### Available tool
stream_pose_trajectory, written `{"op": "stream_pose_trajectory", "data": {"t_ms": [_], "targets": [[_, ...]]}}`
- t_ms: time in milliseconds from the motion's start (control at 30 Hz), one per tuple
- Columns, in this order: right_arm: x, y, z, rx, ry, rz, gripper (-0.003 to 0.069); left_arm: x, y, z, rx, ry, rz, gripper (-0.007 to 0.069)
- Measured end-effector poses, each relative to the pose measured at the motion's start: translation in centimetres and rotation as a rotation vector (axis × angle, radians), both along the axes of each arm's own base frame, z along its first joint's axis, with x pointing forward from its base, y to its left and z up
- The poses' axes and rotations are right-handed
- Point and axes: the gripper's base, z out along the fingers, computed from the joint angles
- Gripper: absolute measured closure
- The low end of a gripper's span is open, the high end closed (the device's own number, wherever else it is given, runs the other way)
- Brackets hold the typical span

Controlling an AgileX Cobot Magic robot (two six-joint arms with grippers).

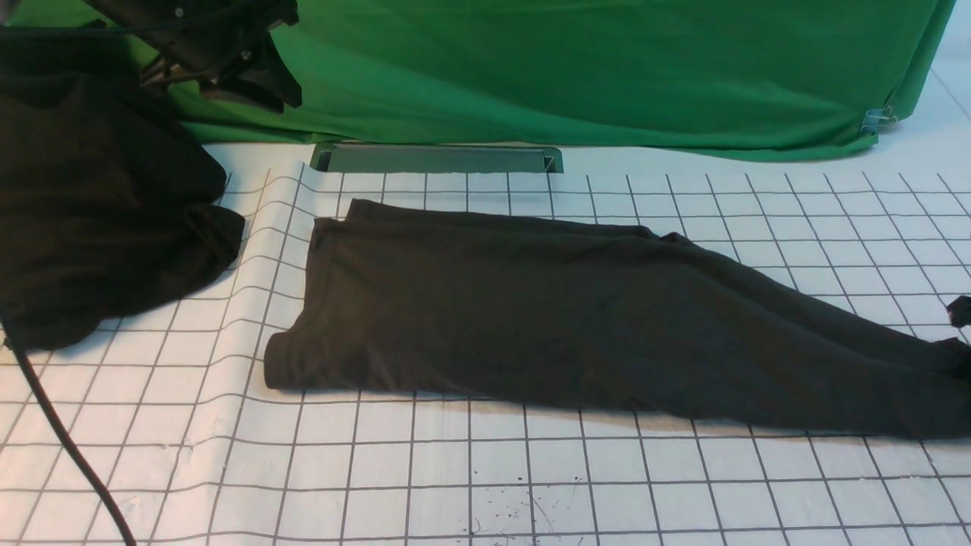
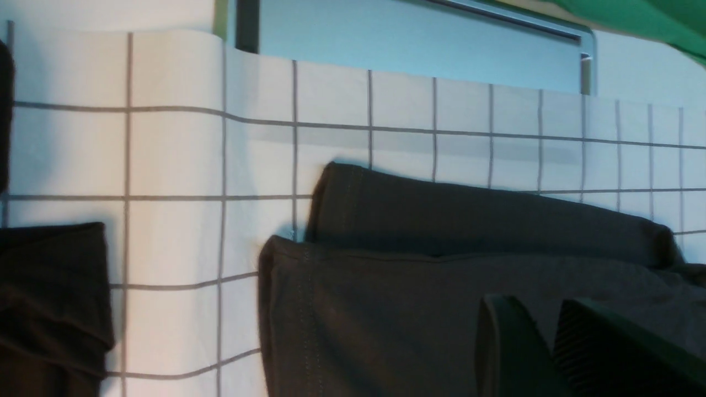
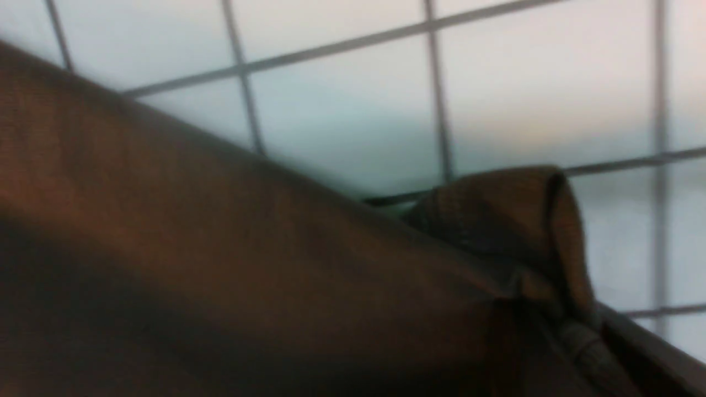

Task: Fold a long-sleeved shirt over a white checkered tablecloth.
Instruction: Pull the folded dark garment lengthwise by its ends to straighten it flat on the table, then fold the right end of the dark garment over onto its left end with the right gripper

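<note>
The long-sleeved shirt (image 1: pixel 576 318) lies folded into a long dark band across the white checkered tablecloth (image 1: pixel 531 470), its hem end toward the left. My left gripper (image 2: pixel 543 325) hovers above that hem end (image 2: pixel 353 309), its fingers (image 2: pixel 507 347) close together with nothing between them. In the front view the left arm (image 1: pixel 227 53) is raised at the top left. My right gripper (image 3: pixel 573 331) is at the shirt's right end, buried in bunched fabric (image 3: pixel 513 220) and shut on it. Only a dark bit of it (image 1: pixel 962 311) shows at the front view's right edge.
A second heap of dark cloth (image 1: pixel 98 197) lies at the far left, with a black cable (image 1: pixel 61 432) running down past it. A green draped cloth (image 1: pixel 607 68) forms the back wall. A metal slot (image 1: pixel 436 158) sits at the tablecloth's far edge.
</note>
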Motion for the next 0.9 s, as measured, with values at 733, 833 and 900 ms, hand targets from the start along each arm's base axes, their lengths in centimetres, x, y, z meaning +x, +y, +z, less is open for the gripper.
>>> {"op": "stream_pose_trajectory", "data": {"t_ms": [733,833,900], "targets": [[-1.4,2.4,19.6,-0.085,-0.310,-0.055,0.0588,-6.2,0.2,2.3,0.094,0.040,-0.057,0.0480],[-0.5,8.8,20.8,-0.029,-0.354,0.031,0.0588,-6.2,0.2,2.3,0.094,0.040,-0.057,0.0480],[0.3,13.5,20.6,0.013,-0.380,0.099,0.0585,-6.2,0.2,2.3,0.094,0.040,-0.057,0.0477]]}}
